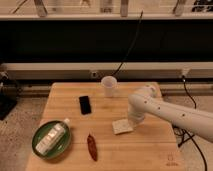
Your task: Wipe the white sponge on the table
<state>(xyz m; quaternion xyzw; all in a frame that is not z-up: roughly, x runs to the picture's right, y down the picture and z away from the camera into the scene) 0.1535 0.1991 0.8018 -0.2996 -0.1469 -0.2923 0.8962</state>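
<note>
A light wooden table (150, 147) with visible plank grain is observed in front of a dark wall panel, from which a black cable (129, 47) is seen hanging down toward the far edge of the tabletop. The white sponge (120, 127) is found lying flat on the table, slightly right of the middle and nearer the front edge than the rear. The robot arm (172, 114), white and jointed, is extended in from the right side and bent downward at its end. The gripper (132, 123) is positioned low over the tabletop at the right edge of the white sponge. Whether the gripper is in contact with the sponge, and whether it is open, closed or clamped on it, cannot be told, since its tip is hidden by the wrist. A white cup (109, 86) is noted standing upright near the rear edge, well apart from the sponge. A black phone (85, 105) is recorded lying flat to the left of the cup, closer to the middle of the table. A green plate (37, 136) is placed at the front left corner, and a white bottle (51, 138) is laid on its side upon it. A reddish-brown elongated object (92, 147) is seen between the plate and the sponge, near the front edge; its nature cannot be determined.
</note>
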